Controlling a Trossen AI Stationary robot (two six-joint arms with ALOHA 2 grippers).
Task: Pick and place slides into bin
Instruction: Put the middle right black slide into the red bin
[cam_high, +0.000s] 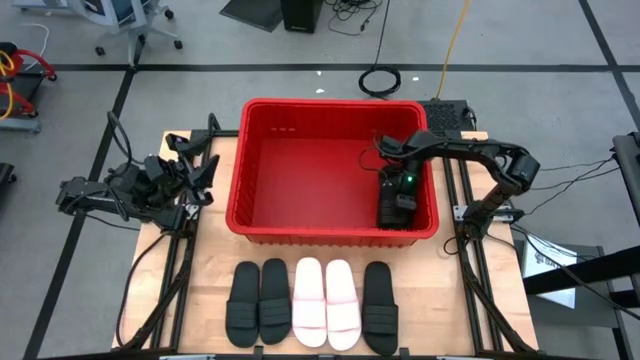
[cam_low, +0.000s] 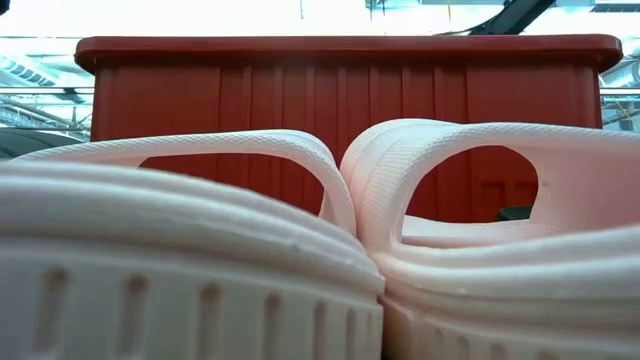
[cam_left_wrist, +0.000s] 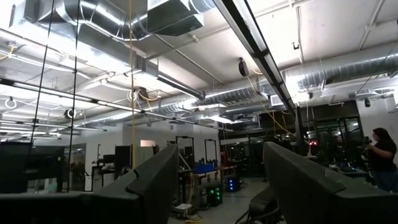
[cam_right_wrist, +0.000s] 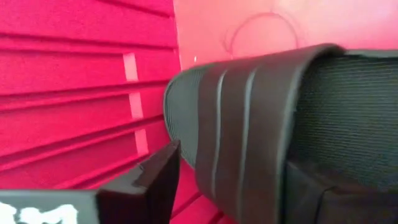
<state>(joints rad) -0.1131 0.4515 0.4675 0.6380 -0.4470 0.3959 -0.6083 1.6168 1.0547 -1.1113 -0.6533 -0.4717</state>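
Note:
The red bin (cam_high: 335, 170) stands mid-table; in the low view its near wall (cam_low: 340, 90) rises behind two white slides (cam_low: 230, 160). My right gripper (cam_high: 398, 195) reaches down into the bin's near right corner and is opening around a black slide (cam_right_wrist: 249, 124). Five slides lie side by side on their soles near the table's front edge: two black (cam_high: 258, 300), two white (cam_high: 325, 300) and one black (cam_high: 379, 305). My left gripper (cam_high: 195, 172) waits open at the table's left, its fingers (cam_left_wrist: 155, 180) pointing into the room. My right gripper has the black slide's ribbed strap (cam_right_wrist: 242, 155) between its two fingers, one finger (cam_right_wrist: 155, 180) on the side toward the bin's wall, the other (cam_right_wrist: 317, 193) against the textured surface beside the strap. It comes from above. In the high view the arm hides whether the slide rests on the bin's floor.
The bin's ribbed right wall (cam_right_wrist: 74, 93) stands close beside my right gripper. The rest of the bin's floor (cam_high: 300, 170) shows bare red. Cables and frame rails run along both table sides (cam_high: 165, 270). A person (cam_left_wrist: 382, 155) stands far off in the room.

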